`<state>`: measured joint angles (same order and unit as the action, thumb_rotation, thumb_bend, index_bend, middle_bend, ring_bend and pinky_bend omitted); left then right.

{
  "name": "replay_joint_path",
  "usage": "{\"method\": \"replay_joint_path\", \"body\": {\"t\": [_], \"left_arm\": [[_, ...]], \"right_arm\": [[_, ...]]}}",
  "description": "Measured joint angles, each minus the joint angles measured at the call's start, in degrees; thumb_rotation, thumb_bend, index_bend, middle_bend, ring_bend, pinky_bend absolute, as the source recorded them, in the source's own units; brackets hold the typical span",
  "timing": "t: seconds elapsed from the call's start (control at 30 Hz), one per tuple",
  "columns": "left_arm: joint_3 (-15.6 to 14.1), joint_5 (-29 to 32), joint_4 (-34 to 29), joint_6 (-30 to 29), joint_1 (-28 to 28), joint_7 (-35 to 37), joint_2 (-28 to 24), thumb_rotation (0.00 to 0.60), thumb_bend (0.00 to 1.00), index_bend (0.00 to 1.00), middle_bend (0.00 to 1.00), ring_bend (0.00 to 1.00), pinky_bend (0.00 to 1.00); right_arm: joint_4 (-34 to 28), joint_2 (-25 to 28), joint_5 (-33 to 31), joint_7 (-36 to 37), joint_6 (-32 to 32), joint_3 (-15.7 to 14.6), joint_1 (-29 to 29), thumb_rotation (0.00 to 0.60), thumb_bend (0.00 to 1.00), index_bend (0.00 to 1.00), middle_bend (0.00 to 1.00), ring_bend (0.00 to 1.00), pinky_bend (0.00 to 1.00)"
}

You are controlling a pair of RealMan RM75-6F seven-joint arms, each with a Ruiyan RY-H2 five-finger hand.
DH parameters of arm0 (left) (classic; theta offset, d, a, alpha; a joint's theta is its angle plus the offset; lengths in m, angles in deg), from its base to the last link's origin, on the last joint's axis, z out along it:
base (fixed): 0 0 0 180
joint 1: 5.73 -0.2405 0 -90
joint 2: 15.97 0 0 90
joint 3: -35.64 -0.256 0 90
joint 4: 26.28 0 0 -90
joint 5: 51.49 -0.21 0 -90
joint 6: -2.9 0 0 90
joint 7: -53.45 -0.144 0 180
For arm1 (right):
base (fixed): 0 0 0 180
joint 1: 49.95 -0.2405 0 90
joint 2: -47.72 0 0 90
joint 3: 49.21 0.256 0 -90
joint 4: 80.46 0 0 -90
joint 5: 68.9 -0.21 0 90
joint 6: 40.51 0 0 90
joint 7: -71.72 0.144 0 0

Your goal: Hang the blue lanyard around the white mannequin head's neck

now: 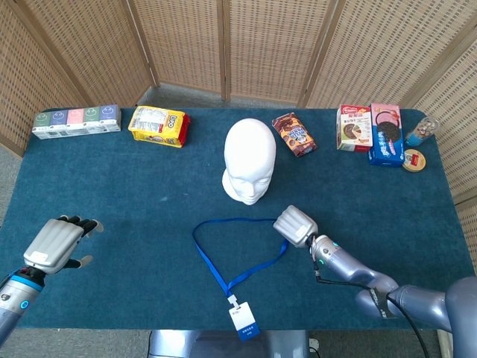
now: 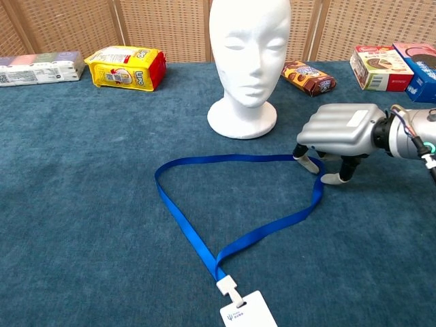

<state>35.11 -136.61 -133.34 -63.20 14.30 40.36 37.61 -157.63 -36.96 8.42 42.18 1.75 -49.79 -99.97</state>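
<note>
Reaching palm-down over the right-hand bend of the blue lanyard (image 2: pixel 231 204), my right hand (image 2: pixel 335 129) has its fingertips (image 2: pixel 308 163) lowered onto the tabletop (image 2: pixel 82 204) right at the strap; from these views I cannot tell whether they actually pinch it or only touch it. The lanyard lies flat in a loose loop on the near middle of the blue cloth, its white badge (image 2: pixel 247 310) at the near edge. The white mannequin head (image 2: pixel 249 48) stands upright just beyond the loop, apart from it, nothing around its neck.

My left hand (image 1: pixel 54 245) hovers at the near left, well apart from the lanyard, fingers spread and holding nothing.

Along the far edge sit a row of small cartons (image 1: pixel 76 121) at the left, a yellow snack bag (image 1: pixel 157 126), a brown cookie pack (image 1: pixel 294 134) just right of the head, and boxes of biscuits (image 1: pixel 373 130) at the far right.
</note>
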Motion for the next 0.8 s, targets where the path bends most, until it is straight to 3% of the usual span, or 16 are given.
{"method": "replay_joint_path", "body": {"t": [0.8], "left_arm": [[0.26, -0.15, -1.27, 0.25, 0.51, -0.44, -0.57, 0.594, 0.18, 0.33, 0.48, 0.43, 0.43]], "right_arm": [[0.19, 0.72, 2.07, 1.72, 1.47, -0.84, 1.91, 0.548, 0.40, 0.51, 0.98, 1.00, 1.00]]}}
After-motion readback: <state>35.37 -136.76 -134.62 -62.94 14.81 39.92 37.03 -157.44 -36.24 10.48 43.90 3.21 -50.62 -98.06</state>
